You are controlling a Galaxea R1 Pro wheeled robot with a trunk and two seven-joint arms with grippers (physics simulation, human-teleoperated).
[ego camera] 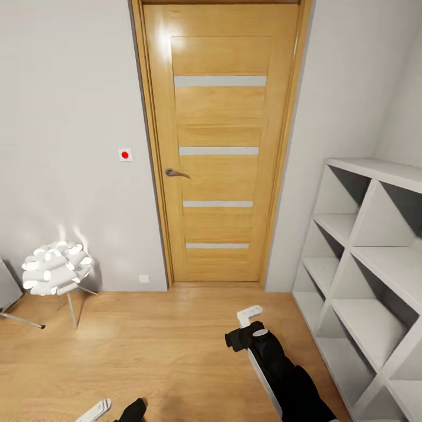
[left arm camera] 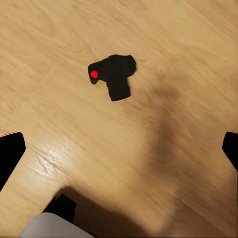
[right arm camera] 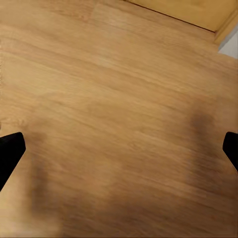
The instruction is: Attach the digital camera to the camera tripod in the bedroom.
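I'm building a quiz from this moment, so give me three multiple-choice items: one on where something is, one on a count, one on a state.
1. Where does the digital camera lie?
A. On a shelf
B. On the wood floor
C. On the lamp

2. How many pale horizontal strips cross the door?
A. Two
B. Four
C. Six

3. How is the left gripper?
A. Open, holding nothing
B. Shut on the camera
C. Shut on the door handle

Answers:
1. B, the left wrist view shows it resting on bare floorboards.
2. B, four strips are stacked down the door panel.
3. A, its fingertips sit at opposite picture edges, with the camera lying apart beyond them.
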